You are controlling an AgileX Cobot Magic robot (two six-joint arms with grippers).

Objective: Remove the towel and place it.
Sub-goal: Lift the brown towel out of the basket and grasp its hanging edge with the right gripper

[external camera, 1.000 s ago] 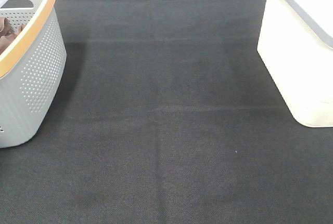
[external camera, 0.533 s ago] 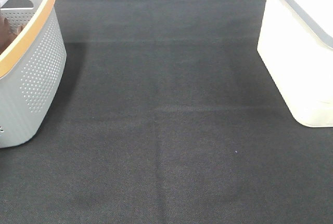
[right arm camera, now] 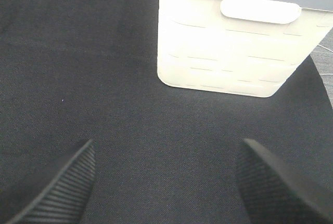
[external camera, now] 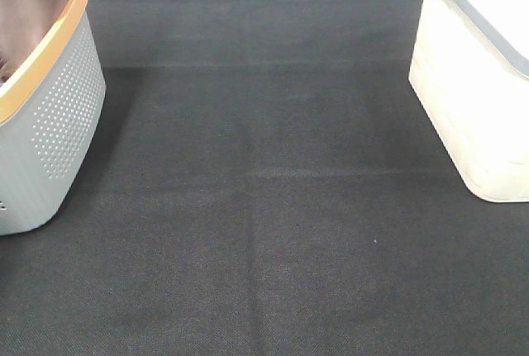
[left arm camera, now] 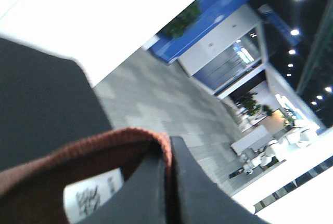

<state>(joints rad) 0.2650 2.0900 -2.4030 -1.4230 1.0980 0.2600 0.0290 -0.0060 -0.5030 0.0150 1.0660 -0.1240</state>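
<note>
A black woven cloth (external camera: 264, 207) with a fine, coarse-grained weave and faint fold creases is seen covering the table. At its left edge a grey plastic basket (external camera: 58, 116) is stood, its rounded wall pierced with rows of small holes and its mouth capped by an orange-tan rim (external camera: 51, 46). At the right, well apart from it, a cream, smooth-sided bin (external camera: 471, 100) with shallow moulded slots is closed by a grey-edged lid (external camera: 488, 1). The towel (external camera: 33, 9), rust-brown and matte, is seen at the upper left corner of the exterior view, draped over the basket's mouth; its long axis is run up and down, the lower part dropped behind the rim and the upper end cut off by the frame. In the left wrist view a thick stitched edge of the towel is pinched between the closed black fingers of the left gripper (left arm camera: 167, 182), with a small white printed tag (left arm camera: 93, 195) just beside them. The right gripper (right arm camera: 166, 182) is held over bare cloth near the bin, its ribbed black fingers (right arm camera: 62, 182) spread wide with nothing between them.
</note>
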